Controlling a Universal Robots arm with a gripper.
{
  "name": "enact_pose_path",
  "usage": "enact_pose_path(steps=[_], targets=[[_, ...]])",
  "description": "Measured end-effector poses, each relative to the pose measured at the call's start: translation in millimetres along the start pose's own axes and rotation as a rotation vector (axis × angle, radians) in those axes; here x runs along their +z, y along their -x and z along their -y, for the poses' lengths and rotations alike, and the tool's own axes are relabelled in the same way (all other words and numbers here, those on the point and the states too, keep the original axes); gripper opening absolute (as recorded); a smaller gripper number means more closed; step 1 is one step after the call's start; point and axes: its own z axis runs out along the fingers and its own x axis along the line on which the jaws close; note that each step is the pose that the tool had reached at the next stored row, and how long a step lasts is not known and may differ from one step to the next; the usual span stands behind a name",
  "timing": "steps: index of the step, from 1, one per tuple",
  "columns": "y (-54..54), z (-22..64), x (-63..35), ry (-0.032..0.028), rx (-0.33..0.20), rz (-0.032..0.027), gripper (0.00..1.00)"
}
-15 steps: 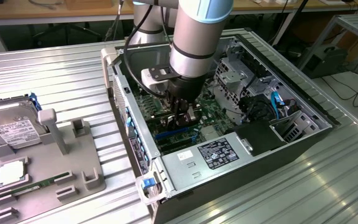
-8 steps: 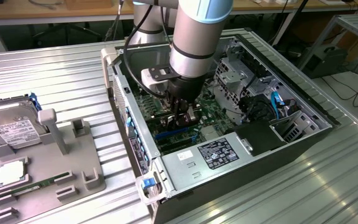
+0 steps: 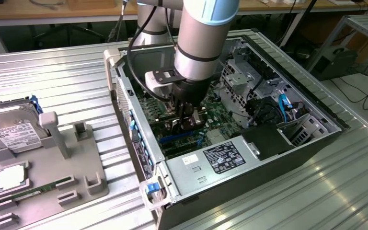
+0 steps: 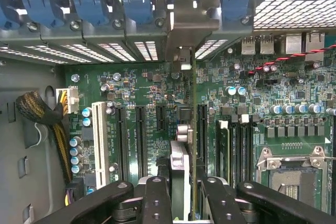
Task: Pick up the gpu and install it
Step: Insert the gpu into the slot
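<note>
The gpu [image 4: 178, 161] stands on edge inside the open computer case [image 3: 299, 143], directly above the motherboard [image 4: 147, 85], with its dark end bracket [image 4: 186, 24] up against the rear slot openings; whether its connector edge has entered a slot cannot be seen from here. The gripper [image 4: 185, 182] is narrowed onto the card, one finger on each face, holding it near its upper edge. Judged by its build, the card is light and stiff but fragile; the bare board and its small components should not take pressure, so the flat shroud face and the opposite board face, clear of the connector edge, look like the sound places to grip; a card this thin could tilt in the jaws if pushed off-axis. Count: one gpu, one gripper on one arm [image 3: 200, 43], one case. Outside the case, at the exterior view's left, a grey holder [image 3: 75, 177] carries one hard drive [image 3: 15, 132], one silver-topped square chip [image 3: 10, 177] and one RAM stick [image 3: 37, 191]; all three lie well apart from the gripper.
</note>
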Motion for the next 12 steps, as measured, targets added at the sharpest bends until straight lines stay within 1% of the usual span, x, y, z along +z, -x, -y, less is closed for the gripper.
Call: enact_pose_path(steps=[7, 12], targets=[[0.0, 0.0, 3.1, 0.0005, 0.000, 0.0000, 0.28], [0.9, -0.6, 3.4, 0.0005, 0.000, 0.0000, 0.28]])
